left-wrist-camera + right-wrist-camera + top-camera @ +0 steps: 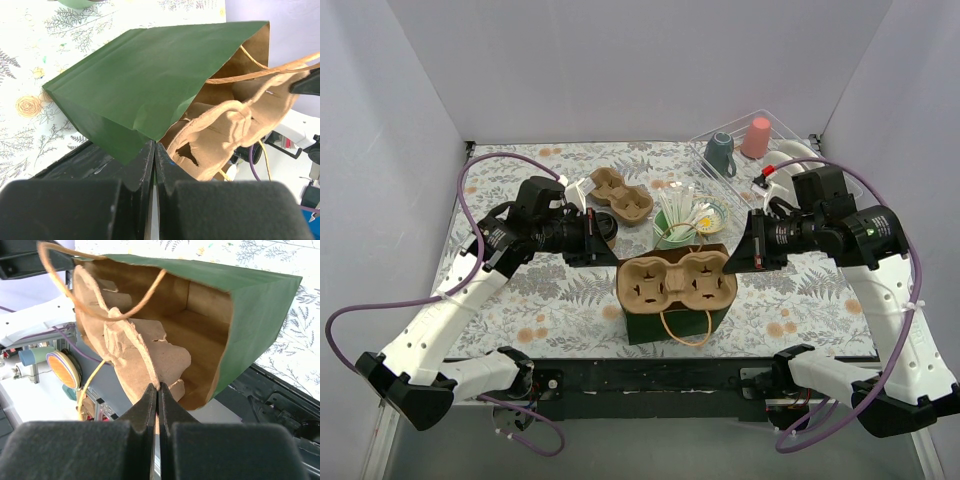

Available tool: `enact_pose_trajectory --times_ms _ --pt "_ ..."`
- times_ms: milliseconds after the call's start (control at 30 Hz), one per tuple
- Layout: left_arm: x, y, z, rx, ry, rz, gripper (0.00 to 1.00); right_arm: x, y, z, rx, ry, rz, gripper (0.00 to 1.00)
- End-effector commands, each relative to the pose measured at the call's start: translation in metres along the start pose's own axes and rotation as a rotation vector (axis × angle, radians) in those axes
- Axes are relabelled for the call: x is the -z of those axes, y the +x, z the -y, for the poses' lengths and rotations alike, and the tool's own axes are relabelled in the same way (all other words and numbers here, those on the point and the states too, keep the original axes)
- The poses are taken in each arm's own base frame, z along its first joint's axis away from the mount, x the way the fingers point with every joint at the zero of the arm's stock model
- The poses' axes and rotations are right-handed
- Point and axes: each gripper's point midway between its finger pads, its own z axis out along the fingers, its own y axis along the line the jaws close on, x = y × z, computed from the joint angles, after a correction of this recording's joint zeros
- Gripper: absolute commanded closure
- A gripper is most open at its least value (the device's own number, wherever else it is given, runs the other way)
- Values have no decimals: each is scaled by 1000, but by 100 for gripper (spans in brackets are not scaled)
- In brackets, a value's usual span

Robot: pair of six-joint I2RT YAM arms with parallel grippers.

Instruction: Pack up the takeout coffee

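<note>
I am pinching the rim of the green bag (pixel 135 85) with my left gripper (pixel 612 257), its fingers pressed together on the paper. My right gripper (pixel 732 266) is clamping the edge of the pulp carrier (pixel 147 351) sitting in the bag's mouth. The takeout coffee (pixel 606 229) is standing just beyond my left gripper, partly hidden by it.
</note>
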Motion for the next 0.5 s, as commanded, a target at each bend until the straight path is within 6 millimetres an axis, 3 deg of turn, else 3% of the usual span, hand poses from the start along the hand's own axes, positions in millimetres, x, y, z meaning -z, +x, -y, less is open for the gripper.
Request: enact_pose_trajectory --times_ms 0,467 --pt "10 -7 11 -28 29 42 100 -4 1 6 -9 18 3 99" --pt "6 -12 18 -35 70 45 100 -12 -2 25 -2 95 -3 99"
